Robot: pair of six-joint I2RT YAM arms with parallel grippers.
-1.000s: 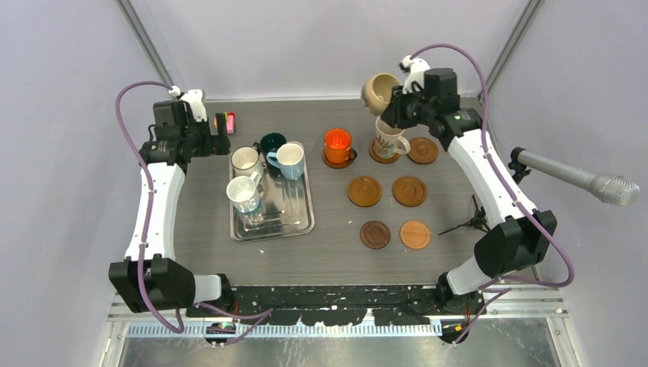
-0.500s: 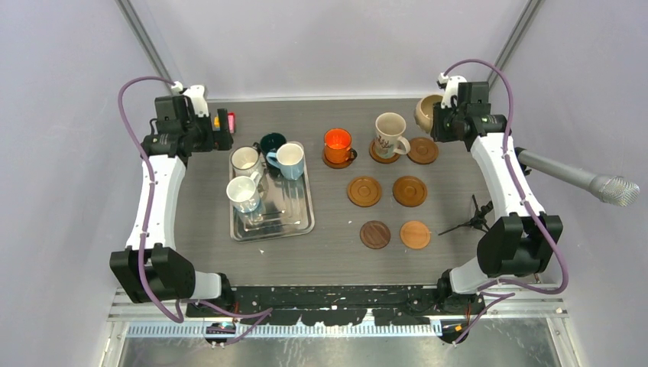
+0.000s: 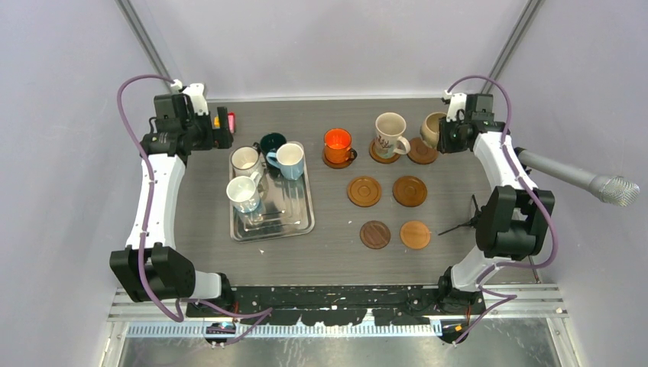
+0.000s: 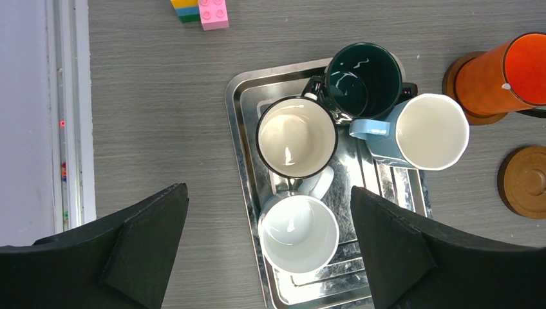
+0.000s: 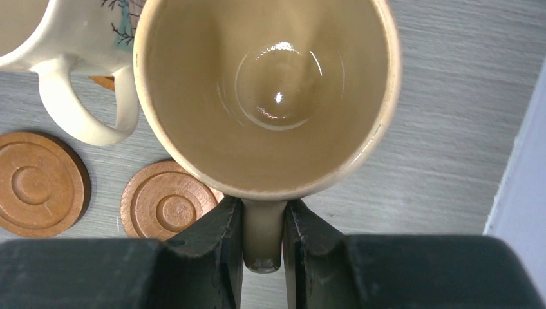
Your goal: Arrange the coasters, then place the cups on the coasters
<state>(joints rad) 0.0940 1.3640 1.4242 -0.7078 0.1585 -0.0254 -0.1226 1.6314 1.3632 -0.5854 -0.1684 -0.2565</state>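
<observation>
- Right gripper (image 5: 264, 226): I see it clamped on the handle of the beige ceramic mug (image 5: 267, 96), which is tilted in the air over the edge of the far-right round brown coaster (image 3: 420, 155).
- Left gripper (image 4: 268, 188): spread wide, empty, above the rectangular silver metal tray (image 4: 241, 161).

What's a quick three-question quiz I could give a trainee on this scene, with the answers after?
1. True or false: the left gripper holds a mug.
2. Fill in the colour: the right gripper is shut on the ___ mug.
3. How many mugs stand in the tray?
Key:
1. False. Its jaws are open and empty.
2. Tan. It grips the tan mug by the handle.
3. Four.
</observation>
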